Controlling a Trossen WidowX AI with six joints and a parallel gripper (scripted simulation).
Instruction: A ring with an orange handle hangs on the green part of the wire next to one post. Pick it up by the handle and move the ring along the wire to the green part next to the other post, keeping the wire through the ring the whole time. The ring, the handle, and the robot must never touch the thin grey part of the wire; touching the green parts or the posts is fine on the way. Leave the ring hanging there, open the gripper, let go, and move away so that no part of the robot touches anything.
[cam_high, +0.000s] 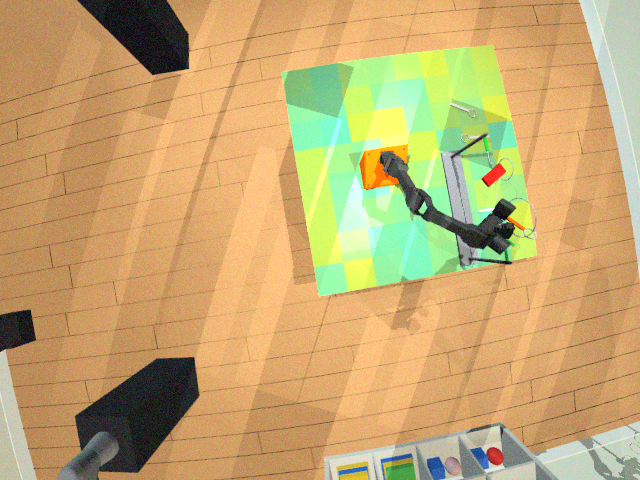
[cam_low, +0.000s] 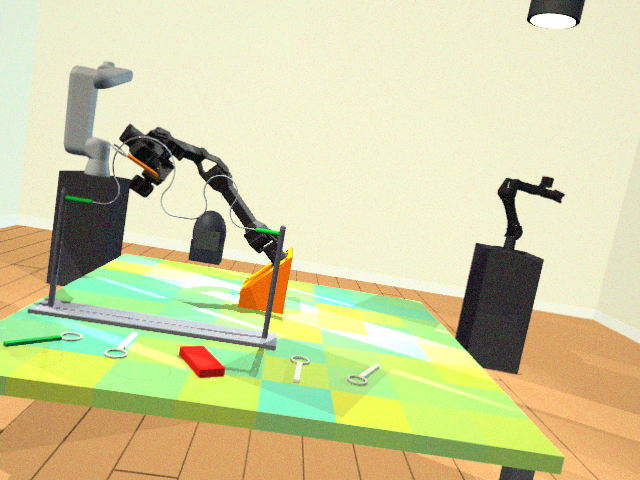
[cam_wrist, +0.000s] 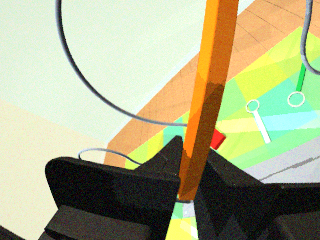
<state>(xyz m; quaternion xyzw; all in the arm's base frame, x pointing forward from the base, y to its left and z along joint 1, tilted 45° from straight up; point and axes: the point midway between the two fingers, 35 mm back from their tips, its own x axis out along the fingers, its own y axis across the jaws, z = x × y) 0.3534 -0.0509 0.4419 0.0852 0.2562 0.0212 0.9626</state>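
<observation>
Wooden floor (cam_high: 206, 258) (cam_low: 584, 356) around a patchwork green-yellow desk (cam_high: 315, 248) (cam_low: 465, 439); pale wall (cam_low: 361, 103) behind. Desk sides as in the exterior view.

Grey wire stand base (cam_high: 456, 196) (cam_low: 165, 324) runs inside the near edge, left post (cam_high: 488, 260) (cam_low: 58, 248) toward the near left corner, right post (cam_high: 469, 146) (cam_low: 273, 289) farther along that edge. Thin grey wire (cam_low: 183, 217) (cam_wrist: 85, 82) loops between them, green part at each post.

Gripper (cam_high: 510, 226) (cam_low: 153, 167) (cam_wrist: 184, 143) clamped on the orange handle (cam_high: 517, 224) (cam_low: 142, 165) (cam_wrist: 209, 85), above the desk's left portion. Ring (cam_high: 528, 233) at the handle's outer end, by the wire's tall loop nearer the left post, off both green parts. Can't tell if wire passes through it, or if they touch.

Red block (cam_high: 493, 175) (cam_low: 201, 360) (cam_wrist: 217, 140) lies between stand and near edge. Green-handled ring tool (cam_low: 32, 339) near the left edge, white-handled ones nearby and toward the near right corner. Orange arm mount (cam_high: 369, 178) (cam_low: 263, 297) well in from the edges.
</observation>
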